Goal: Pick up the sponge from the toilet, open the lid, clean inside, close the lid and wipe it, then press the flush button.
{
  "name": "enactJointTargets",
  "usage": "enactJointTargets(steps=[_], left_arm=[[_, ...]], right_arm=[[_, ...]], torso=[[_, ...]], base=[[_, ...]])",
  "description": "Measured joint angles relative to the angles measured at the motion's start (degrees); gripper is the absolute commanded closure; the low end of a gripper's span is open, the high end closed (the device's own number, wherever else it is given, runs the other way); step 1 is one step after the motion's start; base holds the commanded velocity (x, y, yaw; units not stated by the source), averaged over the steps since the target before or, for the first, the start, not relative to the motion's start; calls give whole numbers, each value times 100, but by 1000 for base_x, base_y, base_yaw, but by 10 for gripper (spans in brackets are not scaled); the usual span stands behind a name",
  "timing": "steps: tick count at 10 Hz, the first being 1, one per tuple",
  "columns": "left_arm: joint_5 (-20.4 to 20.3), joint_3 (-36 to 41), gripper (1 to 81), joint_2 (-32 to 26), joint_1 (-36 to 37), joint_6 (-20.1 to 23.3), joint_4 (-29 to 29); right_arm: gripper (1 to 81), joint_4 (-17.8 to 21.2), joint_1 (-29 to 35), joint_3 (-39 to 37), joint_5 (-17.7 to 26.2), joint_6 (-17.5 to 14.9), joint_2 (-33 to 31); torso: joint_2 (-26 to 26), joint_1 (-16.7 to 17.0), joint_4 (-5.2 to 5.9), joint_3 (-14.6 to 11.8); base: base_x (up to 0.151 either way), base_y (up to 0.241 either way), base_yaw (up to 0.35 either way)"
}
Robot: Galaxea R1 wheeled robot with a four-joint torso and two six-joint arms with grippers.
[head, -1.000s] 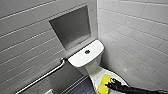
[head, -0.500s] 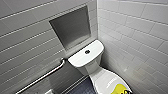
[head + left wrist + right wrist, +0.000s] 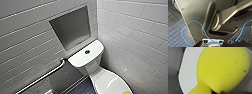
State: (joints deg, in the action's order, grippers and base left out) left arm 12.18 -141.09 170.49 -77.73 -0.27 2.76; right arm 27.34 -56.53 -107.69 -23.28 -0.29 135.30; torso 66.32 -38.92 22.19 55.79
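Observation:
The white toilet (image 3: pixel 86 61) stands in the corner with its lid (image 3: pixel 107 82) down and the grey mark showing on top. The dark round flush button (image 3: pixel 87 52) sits in the middle of the tank top. A sliver of the yellow sponge (image 3: pixel 126 92) rests on the lid's front right part. In the right wrist view the sponge (image 3: pixel 223 69) looms large, pressed against the white lid (image 3: pixel 188 74). My right gripper (image 3: pixel 216 92) pinches the sponge where it narrows. The left wrist view faces my own dark body, and nothing is held by the left gripper.
A steel grab rail (image 3: pixel 45 75) runs along the tiled wall left of the toilet. A grey recessed niche (image 3: pixel 71 27) sits above the tank. White tiled wall closes in on the right. Dark blue floor tiles (image 3: pixel 175 28) lie below, and a blue cable (image 3: pixel 193 21) loops across my body.
The sponge and the dark right gripper have slid along the lid toward its front, and the gripper has left the head view's lower right edge. The toilet has not shifted.

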Motion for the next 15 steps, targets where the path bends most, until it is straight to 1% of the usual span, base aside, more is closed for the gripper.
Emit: enactJointTargets(steps=[4,5,7,9,10,11,14,15], left_arm=[[2,-2,10,-56,0,0,-1],[2,0,10,-65,0,0,-1],[0,0,10,-63,0,0,0],[2,0,10,-45,0,0,0],[2,2,10,-28,0,0,0],[2,5,10,-17,0,0,0],[0,5,10,-17,0,0,0],[0,5,10,-17,0,2,0]], right_arm=[[811,-87,-848,229,-817,196,-339],[811,-100,-1051,256,-883,238,-413],[811,-102,-1303,466,-833,277,-639],[811,-160,-1230,1042,-835,272,-746],[811,-213,-1108,1282,-747,268,-730],[811,-257,-926,1375,-562,246,-672],[811,-310,-374,1384,-9,177,-339],[811,-321,-234,1370,250,161,-208]], torso=[[2,0,0,0],[2,0,0,0],[2,0,0,0],[2,0,0,0],[2,0,0,-2],[2,0,0,0],[2,0,0,-2],[2,0,0,-2]], base=[[0,0,0],[0,0,0],[0,0,0],[0,0,0],[0,0,0],[0,0,0],[0,0,0],[0,0,0]])
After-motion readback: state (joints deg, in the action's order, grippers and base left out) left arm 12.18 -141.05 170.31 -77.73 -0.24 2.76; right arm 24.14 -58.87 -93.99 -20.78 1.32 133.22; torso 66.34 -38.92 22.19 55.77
